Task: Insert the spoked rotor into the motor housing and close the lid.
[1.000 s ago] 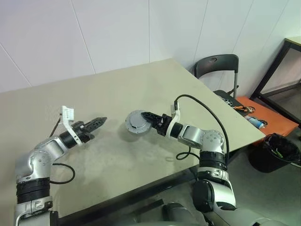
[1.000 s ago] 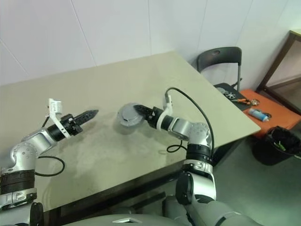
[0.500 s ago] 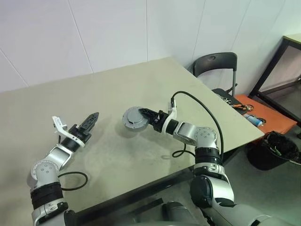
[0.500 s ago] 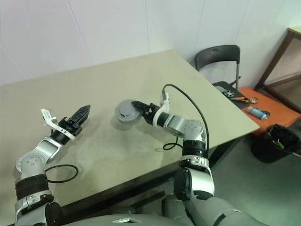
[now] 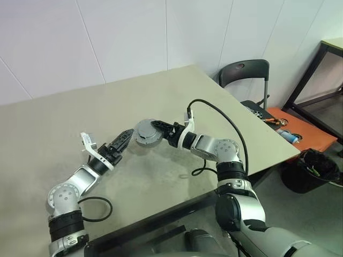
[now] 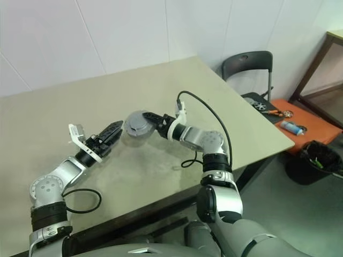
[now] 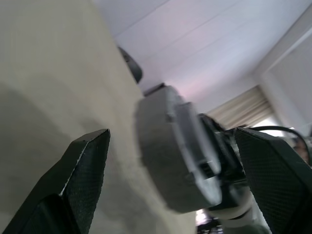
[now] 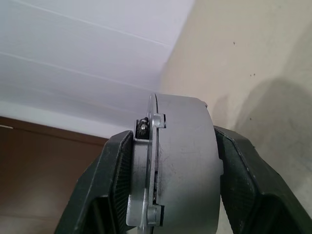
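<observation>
Table, chair, bin.
A black chair (image 5: 245,75) stands beside the beige table (image 5: 64,123); black bin (image 5: 313,171) sits on the floor.

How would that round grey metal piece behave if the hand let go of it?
The housing looks like solid metal, so probably stiff and heavy for its size. The right hand pinches its flat faces and holds it roughly level above the table; dropped, it would likely land flat and stay near there.

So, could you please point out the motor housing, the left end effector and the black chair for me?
motor housing (image 5: 146,133): left eye view, on its round grey face.
left end effector (image 5: 124,138): left eye view, midway between its open fingertips.
black chair (image 5: 244,73): left eye view, on its backrest.
</observation>
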Tool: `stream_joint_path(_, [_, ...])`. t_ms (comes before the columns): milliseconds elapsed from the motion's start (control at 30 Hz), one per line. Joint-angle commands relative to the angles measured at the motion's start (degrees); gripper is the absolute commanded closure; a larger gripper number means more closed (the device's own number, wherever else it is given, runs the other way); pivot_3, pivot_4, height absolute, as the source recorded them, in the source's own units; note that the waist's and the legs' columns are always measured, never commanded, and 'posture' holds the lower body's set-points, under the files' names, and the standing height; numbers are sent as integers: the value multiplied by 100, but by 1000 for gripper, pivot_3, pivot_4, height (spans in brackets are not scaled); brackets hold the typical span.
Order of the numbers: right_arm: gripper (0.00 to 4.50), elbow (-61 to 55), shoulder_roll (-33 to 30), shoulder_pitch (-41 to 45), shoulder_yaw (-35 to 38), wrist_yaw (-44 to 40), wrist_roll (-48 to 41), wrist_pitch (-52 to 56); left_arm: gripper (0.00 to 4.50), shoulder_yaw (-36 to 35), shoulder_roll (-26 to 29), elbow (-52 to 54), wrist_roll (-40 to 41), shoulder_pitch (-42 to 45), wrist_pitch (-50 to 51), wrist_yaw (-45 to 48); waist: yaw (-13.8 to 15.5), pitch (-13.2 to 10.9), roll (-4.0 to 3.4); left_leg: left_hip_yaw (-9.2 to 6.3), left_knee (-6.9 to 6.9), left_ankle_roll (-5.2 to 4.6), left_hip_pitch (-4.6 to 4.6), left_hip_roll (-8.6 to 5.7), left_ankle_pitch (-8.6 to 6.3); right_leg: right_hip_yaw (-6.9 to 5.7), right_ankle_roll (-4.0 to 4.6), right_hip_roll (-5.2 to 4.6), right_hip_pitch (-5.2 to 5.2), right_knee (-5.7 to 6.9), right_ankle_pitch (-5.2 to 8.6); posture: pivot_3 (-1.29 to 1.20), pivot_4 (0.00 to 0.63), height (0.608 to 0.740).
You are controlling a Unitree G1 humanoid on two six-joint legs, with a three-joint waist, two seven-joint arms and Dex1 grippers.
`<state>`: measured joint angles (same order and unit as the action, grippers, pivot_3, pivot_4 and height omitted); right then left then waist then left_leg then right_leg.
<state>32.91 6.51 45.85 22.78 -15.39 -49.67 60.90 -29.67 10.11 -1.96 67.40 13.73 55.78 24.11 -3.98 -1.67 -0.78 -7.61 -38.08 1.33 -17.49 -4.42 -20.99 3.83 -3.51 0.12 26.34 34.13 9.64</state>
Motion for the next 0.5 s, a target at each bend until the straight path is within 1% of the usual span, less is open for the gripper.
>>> stream_joint_path(33, [2383, -110, 16, 394, -32, -242, -122, -80, 178, -93, 4, -4, 392, 62, 71, -182, -5, 0, 0, 0, 0, 0, 0, 0, 0, 0, 0, 1, 0, 1, 0, 0, 0, 740])
stream_joint_path(133, [2383, -49, -52, 452, -39, -253, -95, -103, 178, -8, -53, -314, 374, -69, 131, -221, -4, 0, 0, 0, 0, 8, 2, 1, 5, 0, 1, 3, 0, 2, 0, 0, 0, 740])
stream_joint_path(267, [2383, 49, -42, 623, 30, -224, -134, -186, 178, 138, -278, -620, 393, -20, 239, -369, 2, 2, 2, 1, -2, 10, 2, 0, 6, 0, 2, 3, -1, 2, -1, 0, 0, 740])
stream_joint_path(500, [2383, 118, 38, 779, -4, -308, -83, -226, 178, 249, -500, -726, 358, 80, 147, -395, 2, 2, 3, 2, -3, 18, 0, 0, 10, 2, 2, 2, 0, 1, -1, 0, 0, 740])
